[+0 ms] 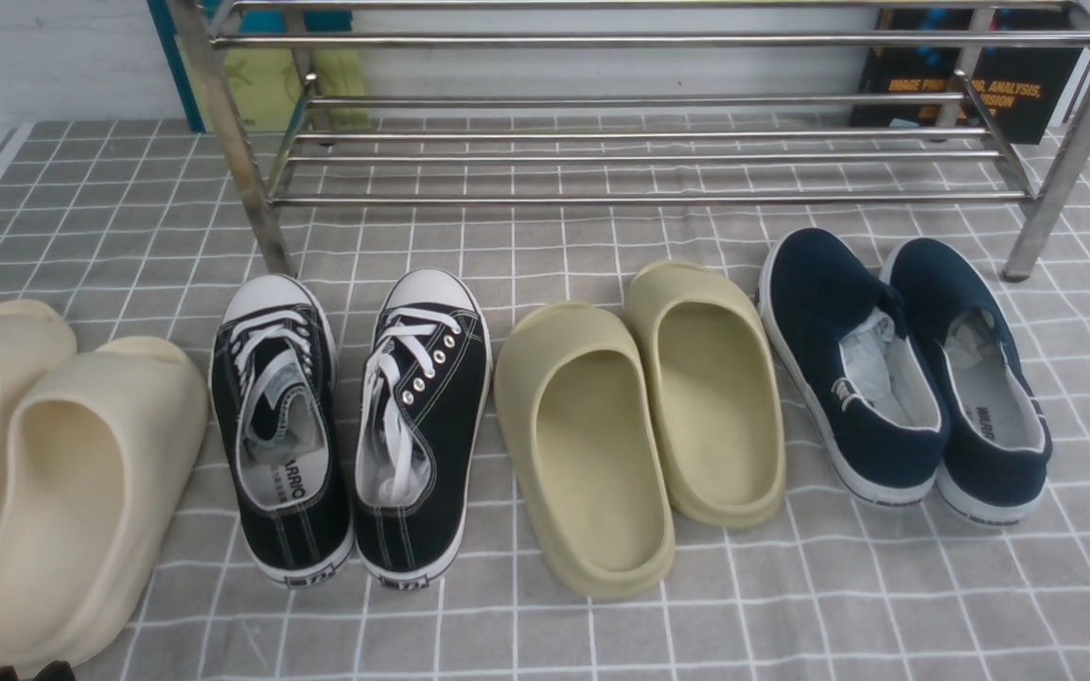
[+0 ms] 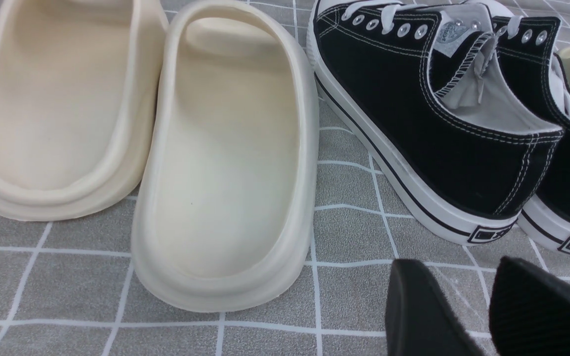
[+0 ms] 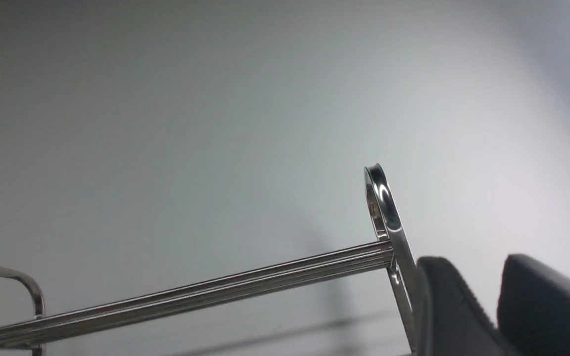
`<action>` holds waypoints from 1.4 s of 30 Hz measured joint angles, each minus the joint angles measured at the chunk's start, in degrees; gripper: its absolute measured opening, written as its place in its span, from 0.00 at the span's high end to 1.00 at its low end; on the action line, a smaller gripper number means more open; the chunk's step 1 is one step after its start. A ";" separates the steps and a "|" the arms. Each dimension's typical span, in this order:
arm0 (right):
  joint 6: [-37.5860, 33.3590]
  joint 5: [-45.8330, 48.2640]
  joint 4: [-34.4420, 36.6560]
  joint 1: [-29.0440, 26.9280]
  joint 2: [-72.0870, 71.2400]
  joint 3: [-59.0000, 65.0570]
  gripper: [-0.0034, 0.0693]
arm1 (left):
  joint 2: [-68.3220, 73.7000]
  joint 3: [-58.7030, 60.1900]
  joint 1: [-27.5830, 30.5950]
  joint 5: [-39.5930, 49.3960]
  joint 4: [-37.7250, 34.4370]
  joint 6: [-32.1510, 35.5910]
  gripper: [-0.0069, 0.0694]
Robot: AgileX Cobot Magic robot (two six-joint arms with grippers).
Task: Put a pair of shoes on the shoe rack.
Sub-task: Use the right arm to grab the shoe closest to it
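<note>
Left end effector (image 2: 455, 291) parted and empty, black lace-up sneakers (image 2: 438, 113) nearby, cream clogs alongside (image 2: 225, 158).

Grey, white-gridded floor (image 1: 252, 634), bearing cream slides (image 1: 72, 511), black sneakers (image 1: 422, 426), olive slides (image 1: 592, 454), navy slip-ons (image 1: 905, 378) and metal rack (image 1: 649, 200).

A pale wall (image 1: 602, 71) rises behind the grey, white-gridded floor covering (image 1: 223, 624).
</note>
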 joint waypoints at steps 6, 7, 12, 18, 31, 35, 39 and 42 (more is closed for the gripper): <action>0.20 24.71 -11.35 0.00 13.87 -16.58 0.95 | 0.00 0.00 0.00 0.00 0.00 0.00 0.60; 0.32 30.38 -14.15 0.00 18.35 -19.32 0.96 | 0.00 0.00 0.00 0.00 0.00 0.00 0.60; 0.62 46.83 -15.33 1.05 34.38 -26.70 0.95 | 0.00 0.00 0.00 0.00 0.00 0.00 0.60; -10.31 69.01 -8.10 10.58 51.28 -37.46 0.95 | 0.00 0.00 0.00 0.00 0.00 0.00 0.60; -17.30 79.39 1.06 24.25 86.44 -55.62 0.42 | 0.00 0.00 0.00 0.00 0.00 0.00 0.60; -17.30 75.51 2.11 24.68 90.41 -55.87 0.31 | 0.00 0.00 0.00 0.00 0.00 0.00 0.60; -17.35 69.88 2.29 25.35 94.65 -55.92 0.31 | 0.00 0.00 0.00 0.00 0.00 0.00 0.60; -17.35 65.28 1.71 25.55 97.98 -55.99 0.42 | 0.00 0.00 0.00 0.00 0.00 0.00 0.60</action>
